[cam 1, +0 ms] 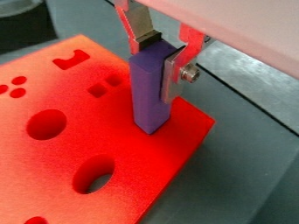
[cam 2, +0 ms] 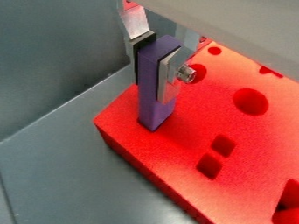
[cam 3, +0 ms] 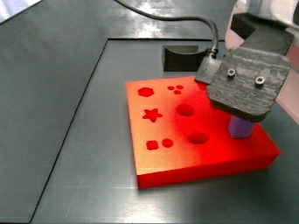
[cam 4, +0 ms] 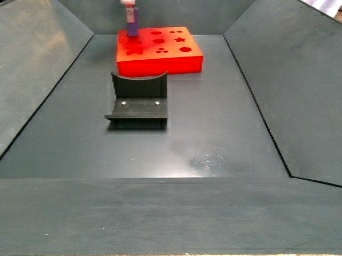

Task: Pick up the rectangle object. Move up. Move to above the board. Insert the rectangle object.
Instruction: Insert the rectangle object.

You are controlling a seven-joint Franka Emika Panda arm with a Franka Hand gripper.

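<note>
Tool (cam 1: pixel 156 54) first: its two silver fingers are closed on the upper part of the rectangle object (cam 1: pixel 152 92), one plate flat against each side, as both wrist views show. The purple bar hangs upright in that grip, and its lower end meets the top of the board (cam 1: pixel 70 166) close to one corner.

In a side view the tool (cam 3: pixel 239 114) sits over the board's (cam 3: pixel 176 162) corner at about 3 o'clock, with a stub of the rectangle object (cam 3: pixel 240 129) showing beneath the wrist housing. In the far side view the bar (cam 4: pixel 130 14) stands at the 10 o'clock corner of the board (cam 4: pixel 167 58), which lies on the bench floor beyond the fixture (cam 4: pixel 136 100).

Judged from this, the pick-up, the lift and the move over the board are done. The insertion looks to be at its start or under way: in a wrist view the bar's (cam 2: pixel 156 83) foot appears to sit at or just inside the red surface (cam 2: pixel 233 166), but I cannot tell whether it has entered a slot or merely rests on top, since any hole beneath it is hidden by the bar itself. Most of the bar stands proud of the board.

What is left, as I read it, is pressing the bar down to depth, then opening the fingers and lifting clear.
</note>
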